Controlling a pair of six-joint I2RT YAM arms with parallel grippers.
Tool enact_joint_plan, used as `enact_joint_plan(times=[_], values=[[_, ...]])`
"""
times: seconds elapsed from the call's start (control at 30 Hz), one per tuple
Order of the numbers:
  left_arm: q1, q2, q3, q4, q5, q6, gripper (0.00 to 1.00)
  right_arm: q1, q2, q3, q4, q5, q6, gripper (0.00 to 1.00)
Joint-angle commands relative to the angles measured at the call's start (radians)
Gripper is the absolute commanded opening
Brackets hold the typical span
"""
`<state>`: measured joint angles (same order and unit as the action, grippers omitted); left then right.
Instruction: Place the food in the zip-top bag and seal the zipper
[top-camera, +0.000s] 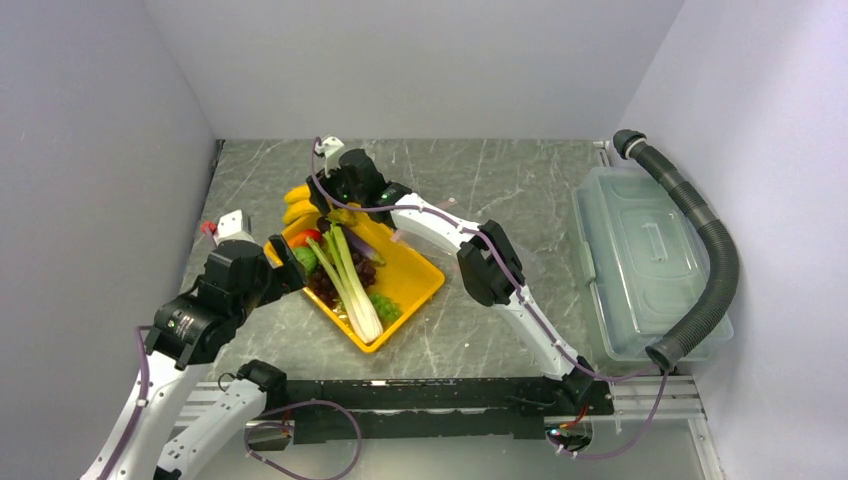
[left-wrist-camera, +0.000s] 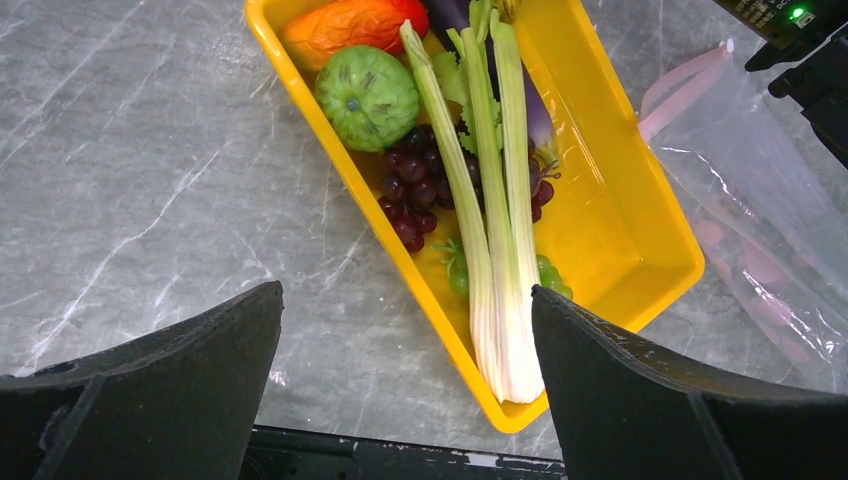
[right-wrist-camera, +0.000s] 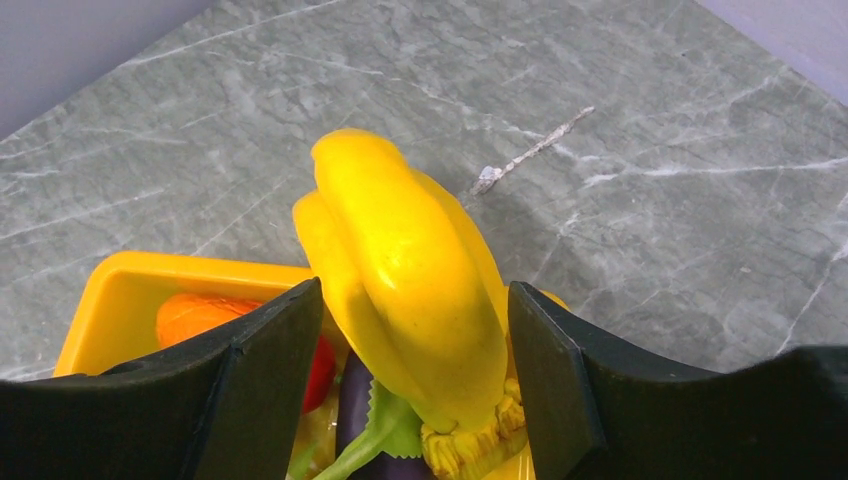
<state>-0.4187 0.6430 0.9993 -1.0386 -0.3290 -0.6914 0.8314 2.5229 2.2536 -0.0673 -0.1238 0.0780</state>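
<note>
Left pincer (left-wrist-camera: 405, 300): fingers wide apart, nothing between them. It hangs over the counter (top-camera: 500, 170) beside the near-left side of the yellow tray (left-wrist-camera: 610, 200).

Right pincer (right-wrist-camera: 415, 290): reaches across to the tray's far corner. The bananas (right-wrist-camera: 410, 270) sit between its two fingers and fill the gap at the tips. Both fingers look to be against the peel, but I cannot tell whether they grip or only bracket the bunch. From the top camera the bananas (top-camera: 297, 207) hang out past the tray's far rim, over the counter.

Tray contents, from the left wrist camera:
- The celery stalk (left-wrist-camera: 490, 230) lies lengthwise, with its pale root end at the near corner.
- The purple grapes (left-wrist-camera: 410, 195) lie against the celery's left side.
- A few green grapes (left-wrist-camera: 455, 270) show on both sides of the stalk, lower down.
- A round green fruit (left-wrist-camera: 367, 97) sits beyond the purple grapes.
- The orange piece (left-wrist-camera: 345, 25) is at the far end, touching the green fruit.
- A dark purple piece (left-wrist-camera: 540, 115) lies half hidden under the celery tops.

The zip-top bag (left-wrist-camera: 750, 200) lies flat on the counter just right of the tray, with no produce in it that I can make out. The zipper (left-wrist-camera: 685, 85) is the pink strip at the bag's far end. I cannot tell whether the mouth is open or pressed shut.

At the far right of the counter are a translucent lidded bin (top-camera: 640, 250) and a black ribbed hose (top-camera: 715, 240) that arcs over it.
</note>
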Motion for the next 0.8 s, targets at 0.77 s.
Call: enact_joint_plan(times=[0.77], values=[[-0.001,-0.045,0.046,-0.044,-0.008,0.003,1.00,0.000,0.016,0.001,0.062,-0.039,0.006,0.58]])
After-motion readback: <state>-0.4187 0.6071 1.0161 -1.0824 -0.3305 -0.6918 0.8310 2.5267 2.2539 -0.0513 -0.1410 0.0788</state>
